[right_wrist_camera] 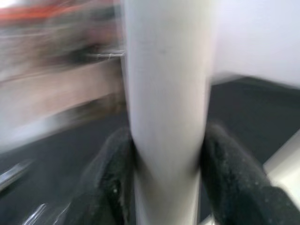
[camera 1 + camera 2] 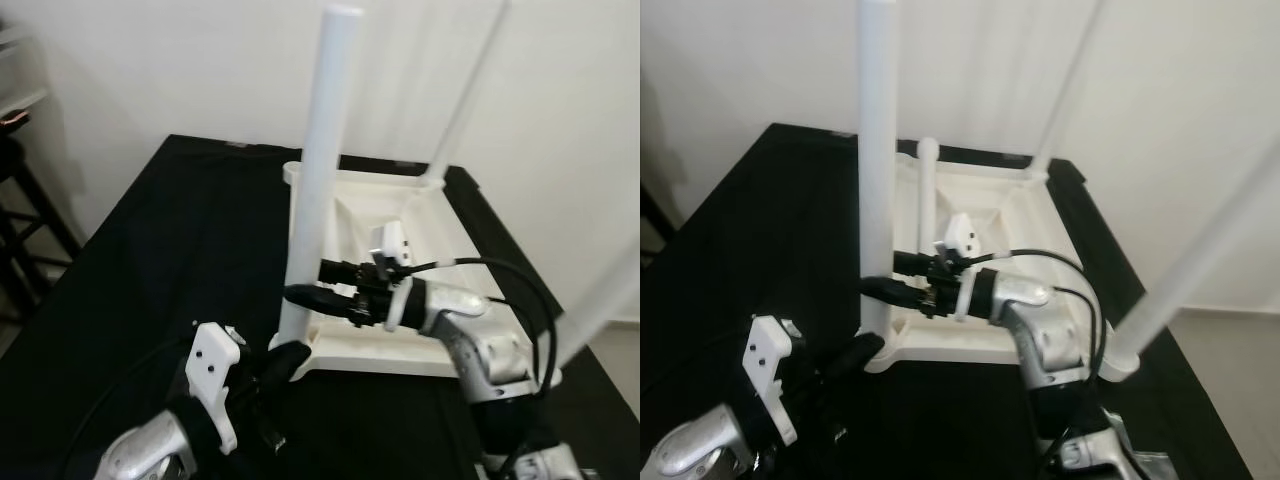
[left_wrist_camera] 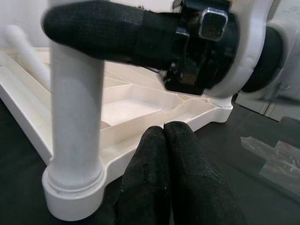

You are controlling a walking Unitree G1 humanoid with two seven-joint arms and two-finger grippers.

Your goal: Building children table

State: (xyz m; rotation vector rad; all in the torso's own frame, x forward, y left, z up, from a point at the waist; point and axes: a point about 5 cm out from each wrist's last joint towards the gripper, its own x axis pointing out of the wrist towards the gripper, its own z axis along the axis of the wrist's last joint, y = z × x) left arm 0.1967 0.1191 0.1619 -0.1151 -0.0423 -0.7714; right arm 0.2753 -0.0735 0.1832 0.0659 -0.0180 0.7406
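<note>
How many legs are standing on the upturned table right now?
3: near-left leg gripped by the right gripper, far-right leg, near-right leg. None seem hidden.

No readable text, label, brand, number or sign anywhere here. The white plastic tabletop (image 2: 400, 300) and its upright legs are plain and unmarked, and so is the black surface beneath them. The casings of the arms carry no lettering that can be made out, and the right wrist view is too blurred to read anything.
</note>
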